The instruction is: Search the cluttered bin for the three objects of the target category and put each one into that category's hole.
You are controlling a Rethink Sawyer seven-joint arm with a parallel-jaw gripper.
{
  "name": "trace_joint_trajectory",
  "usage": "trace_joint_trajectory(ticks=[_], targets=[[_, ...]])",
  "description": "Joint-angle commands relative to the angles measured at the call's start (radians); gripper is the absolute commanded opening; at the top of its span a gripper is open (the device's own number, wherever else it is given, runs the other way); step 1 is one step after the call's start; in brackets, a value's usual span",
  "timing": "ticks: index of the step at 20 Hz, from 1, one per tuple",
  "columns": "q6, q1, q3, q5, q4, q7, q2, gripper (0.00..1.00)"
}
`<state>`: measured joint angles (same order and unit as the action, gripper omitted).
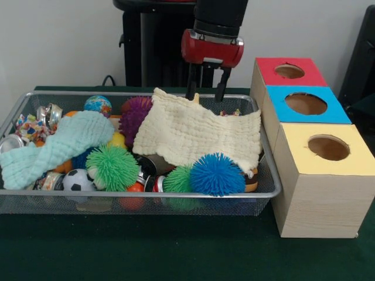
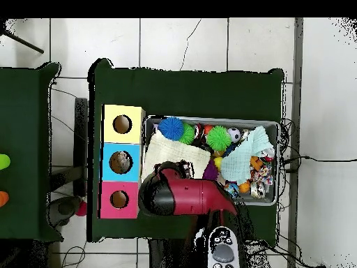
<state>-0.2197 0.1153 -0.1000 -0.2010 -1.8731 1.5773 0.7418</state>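
A: Left to right, front view: silver wire-mesh bin (image 1: 266,175) is sitting on the green table; a pale mint knitted cloth (image 1: 55,146) is lying over the left clutter, a green spiky rubber ball (image 1: 112,167) and a blue spiky rubber ball (image 1: 217,174) are resting near the front wall.

B: And the middle?

A: A cream waffle-weave cloth (image 1: 199,133) is covering the middle-right. The red-and-black gripper (image 1: 205,93) is hanging just above its back edge, fingers apart, gripping nothing.

B: Boxes?

A: Right of the bin: three wooden boxes with red, blue and yellow tops (image 1: 319,152), one hole each. Can't tell the target category, so the targets are likely somewhere in the bin, maybe under cloth.

B: Step?

A: Looks like searching. Next move probably calls for lowering, pinching the cream cloth edge and dragging it aside.
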Motion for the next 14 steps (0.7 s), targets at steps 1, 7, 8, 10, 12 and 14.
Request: trace_joint_trajectory(ticks=[1,7,8,10,12,14], targets=[[0.052,0.019,0.09,-0.098,0.07,0.022,-0.116,1.0],[0.091,0.013,0.079,-0.112,0.078,0.073,-0.152,1.0],[0.093,0.011,0.076,-0.117,0.082,0.074,-0.163,1.0],[0.1,0.011,0.075,-0.122,0.088,0.076,-0.172,1.0],[0.107,0.012,0.072,-0.129,0.094,0.075,-0.182,1.0],[0.121,0.012,0.067,-0.136,0.096,0.075,-0.192,1.0]])
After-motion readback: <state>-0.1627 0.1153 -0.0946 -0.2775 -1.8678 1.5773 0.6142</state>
